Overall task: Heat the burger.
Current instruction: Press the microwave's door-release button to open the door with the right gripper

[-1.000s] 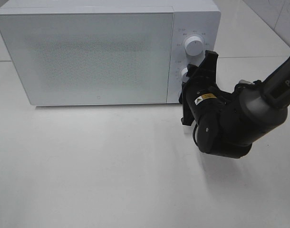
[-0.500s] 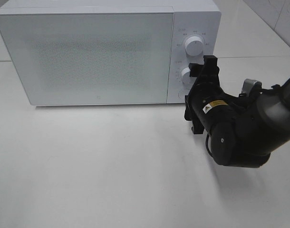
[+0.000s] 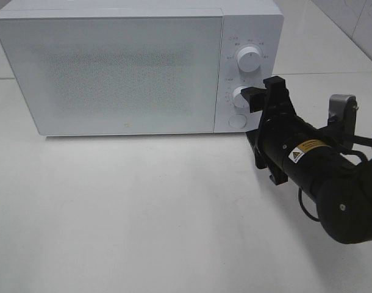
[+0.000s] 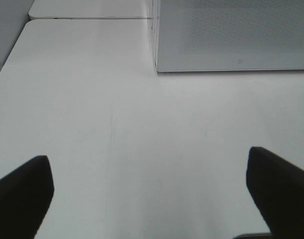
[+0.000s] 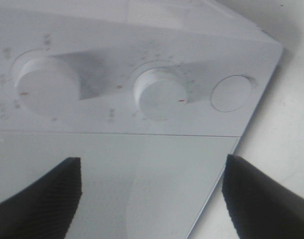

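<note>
Right end effector (image 5: 151,169) hovers with its jaws spread and nothing between them, just clear of the control panel of the white microwave (image 3: 113,73). Straight ahead of it, close to the fingertips but not touching them, is the lower knob (image 5: 159,94). The upper knob (image 5: 45,82) lies off to one side of the jaws and the round button (image 5: 232,93) off to the other.

Left end effector (image 4: 149,191) is also released, empty, held over the bare worktop (image 4: 117,124), with the microwave's closed door well ahead of it.

No burger shows in any view. Nothing lies on the worktop around either end effector, and the frosted door hides the oven's inside, so where the burger is cannot be told for certain. With the door shut and the right arm at the dials, the loading looks done and the burger is probably inside.

Whether the lower knob has been turned enough to start heating cannot be read from its small red mark. What seems left is the heating itself, then opening the door and taking the burger out.
</note>
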You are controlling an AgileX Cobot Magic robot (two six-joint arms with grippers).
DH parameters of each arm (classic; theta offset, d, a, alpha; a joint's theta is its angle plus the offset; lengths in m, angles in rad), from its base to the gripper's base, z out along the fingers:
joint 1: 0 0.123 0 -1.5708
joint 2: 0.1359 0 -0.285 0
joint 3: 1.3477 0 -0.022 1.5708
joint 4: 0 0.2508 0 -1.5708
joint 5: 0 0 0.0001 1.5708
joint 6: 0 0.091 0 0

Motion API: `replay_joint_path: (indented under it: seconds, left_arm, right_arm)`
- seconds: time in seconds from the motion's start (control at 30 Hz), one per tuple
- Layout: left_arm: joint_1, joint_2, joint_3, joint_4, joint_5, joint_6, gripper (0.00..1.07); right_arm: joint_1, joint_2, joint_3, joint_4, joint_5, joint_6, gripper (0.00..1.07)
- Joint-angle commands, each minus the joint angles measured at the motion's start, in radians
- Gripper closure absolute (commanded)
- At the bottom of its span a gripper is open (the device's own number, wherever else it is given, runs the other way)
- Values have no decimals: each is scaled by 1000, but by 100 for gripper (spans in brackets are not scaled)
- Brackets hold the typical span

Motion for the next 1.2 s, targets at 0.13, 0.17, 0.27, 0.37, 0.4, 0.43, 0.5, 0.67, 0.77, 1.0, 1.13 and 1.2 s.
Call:
replay_joint_path:
  seconds: [0.13, 0.17, 0.27, 0.37, 0.4, 0.43, 0.5, 0.67, 0.77, 1.0, 1.13, 1.2]
  left_arm:
    - [1, -19, 4, 3, -10, -5, 9]
    - [1, -19, 4, 3, -10, -5, 9]
    - [1, -19, 4, 3, -10, -5, 9]
    - [1, -19, 4, 3, -10, -5, 9]
    - [1, -19, 4, 3, -10, -5, 9]
    - [1, -19, 4, 3, -10, -5, 9]
    - [1, -19, 4, 3, -10, -5, 9]
    - [1, -19, 4, 3, -10, -5, 9]
    - [1, -19, 4, 3, -10, -5, 9]
    - [1, -19, 4, 3, -10, -5, 9]
    - [1, -19, 4, 3, -10, -5, 9]
    - [1, -19, 4, 3, -10, -5, 9]
  right_arm:
    - [3, -181, 14, -147, 279, -292, 32]
    - [3, -181, 14, -147, 279, -292, 32]
    - [3, -247, 14, -147, 431, -427, 32]
    - [3, -311, 14, -146, 590, -583, 32]
    - [3, -327, 13, -141, 636, -628, 32]
    - [3, -361, 13, -139, 737, -733, 32]
    - [3, -395, 4, -139, 855, -837, 32]
    - [3, -440, -40, -139, 1125, -1011, 32]
    - [3, -460, -84, -141, 1308, -1105, 32]
    - [3, -535, -165, -184, 1682, -1172, 32]
    - [3, -603, -192, -234, 1829, -1171, 32]
    - [3, -643, -205, -253, 1895, -1171, 32]
